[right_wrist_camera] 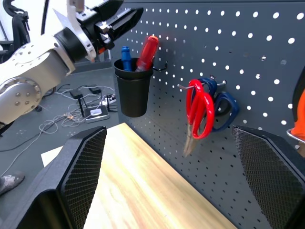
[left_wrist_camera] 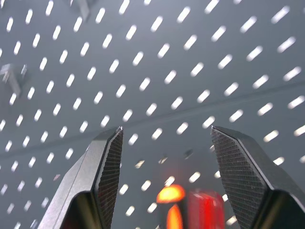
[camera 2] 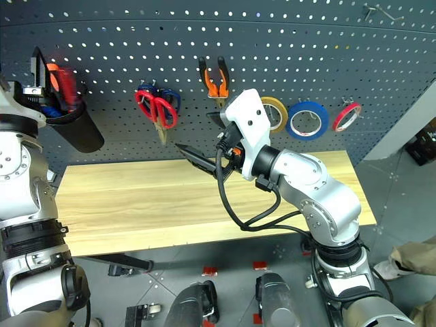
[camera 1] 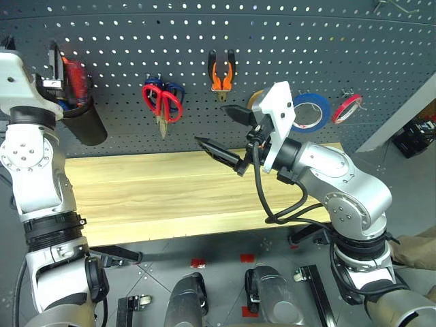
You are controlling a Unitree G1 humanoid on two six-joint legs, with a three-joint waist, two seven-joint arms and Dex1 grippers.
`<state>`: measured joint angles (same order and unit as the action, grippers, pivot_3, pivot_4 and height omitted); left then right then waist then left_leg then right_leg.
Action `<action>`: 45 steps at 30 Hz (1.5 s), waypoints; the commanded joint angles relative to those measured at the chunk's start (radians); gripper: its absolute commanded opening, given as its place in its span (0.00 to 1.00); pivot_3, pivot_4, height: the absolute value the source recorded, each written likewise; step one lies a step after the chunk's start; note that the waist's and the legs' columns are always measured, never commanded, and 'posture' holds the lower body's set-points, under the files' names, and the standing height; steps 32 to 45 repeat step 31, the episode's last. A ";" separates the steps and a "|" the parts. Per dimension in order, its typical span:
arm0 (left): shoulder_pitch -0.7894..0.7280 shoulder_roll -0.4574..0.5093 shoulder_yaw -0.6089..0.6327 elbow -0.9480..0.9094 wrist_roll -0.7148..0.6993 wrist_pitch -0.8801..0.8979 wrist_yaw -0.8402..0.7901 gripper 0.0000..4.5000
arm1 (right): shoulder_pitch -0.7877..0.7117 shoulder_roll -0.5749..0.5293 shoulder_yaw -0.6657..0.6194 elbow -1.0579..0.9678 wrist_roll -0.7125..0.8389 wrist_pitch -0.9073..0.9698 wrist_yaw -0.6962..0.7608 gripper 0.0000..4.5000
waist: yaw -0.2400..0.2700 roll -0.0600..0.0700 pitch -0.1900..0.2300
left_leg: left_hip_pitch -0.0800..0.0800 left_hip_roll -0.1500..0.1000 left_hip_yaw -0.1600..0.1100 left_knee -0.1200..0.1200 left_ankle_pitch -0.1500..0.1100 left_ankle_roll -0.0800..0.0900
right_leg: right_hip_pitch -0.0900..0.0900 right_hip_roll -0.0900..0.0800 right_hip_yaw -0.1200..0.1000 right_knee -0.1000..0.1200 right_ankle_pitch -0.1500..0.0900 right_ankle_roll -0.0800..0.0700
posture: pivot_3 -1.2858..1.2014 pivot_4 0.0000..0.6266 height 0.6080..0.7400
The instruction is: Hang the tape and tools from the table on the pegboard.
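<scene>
You see the red screwdriver point(right_wrist_camera: 147, 51) standing handle-up, long axis tilted toward the pegboard point(camera 1: 272, 41), in the black cup point(right_wrist_camera: 133, 90) below your left claw point(right_wrist_camera: 125, 19), fingers parted and empty, while your right claw point(camera 1: 221, 133) gapes wide, empty, above the table point(camera 1: 157, 197).

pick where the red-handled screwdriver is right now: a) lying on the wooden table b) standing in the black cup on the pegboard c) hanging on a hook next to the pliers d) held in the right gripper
b: the red-handled screwdriver stands handle-up in the black cup mounted on the pegboard, beside a blue-handled one, with the left gripper open just above it.
</scene>
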<state>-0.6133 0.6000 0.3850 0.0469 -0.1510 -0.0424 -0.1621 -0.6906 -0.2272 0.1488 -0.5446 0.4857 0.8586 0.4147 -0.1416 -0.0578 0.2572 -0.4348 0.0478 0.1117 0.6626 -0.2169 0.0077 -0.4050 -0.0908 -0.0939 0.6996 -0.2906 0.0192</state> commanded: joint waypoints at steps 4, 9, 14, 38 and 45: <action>0.219 -0.079 -0.043 -0.231 -0.037 0.160 -0.018 0.69 | 0.051 -0.035 0.007 0.008 -0.033 -0.083 0.021 1.00 | -0.008 0.004 -0.020 | 0.001 0.000 0.001 0.000 0.000 0.000 | 0.000 0.000 0.002 -0.002 0.000 0.000 | 0.41 0.27 1.00; 0.393 -0.120 -0.002 -0.276 -0.060 0.306 0.015 0.69 | 0.100 -0.066 0.001 0.018 -0.052 -0.117 0.030 1.00 | -0.022 0.004 -0.020 | 0.002 0.001 -0.001 -0.001 0.000 0.000 | 0.000 0.002 0.001 0.002 0.000 0.000 | 0.42 0.25 1.00; 0.439 -0.142 -0.007 -0.270 -0.042 0.399 0.055 0.69 | 0.213 -0.081 -0.011 0.075 -0.122 -0.213 -0.005 1.00 | 0.000 0.005 -0.039 | 0.002 0.000 -0.001 0.000 0.001 0.000 | 0.000 0.001 0.002 0.003 0.000 0.000 | 0.43 0.23 1.00; 0.565 -0.262 0.054 -0.177 -0.076 0.370 0.096 0.69 | 0.419 -0.060 -0.241 0.911 -0.342 -0.864 -0.180 1.00 | 0.006 0.012 -0.118 | 0.004 0.000 0.000 -0.001 0.001 0.001 | 0.002 0.002 0.003 0.000 0.002 -0.001 | 0.46 0.10 1.00; 0.565 -0.262 0.054 -0.177 -0.076 0.370 0.096 0.69 | 0.419 -0.060 -0.241 0.911 -0.342 -0.864 -0.180 1.00 | 0.006 0.012 -0.118 | 0.004 0.000 0.000 -0.001 0.001 0.001 | 0.002 0.002 0.003 0.000 0.002 -0.001 | 0.46 0.10 1.00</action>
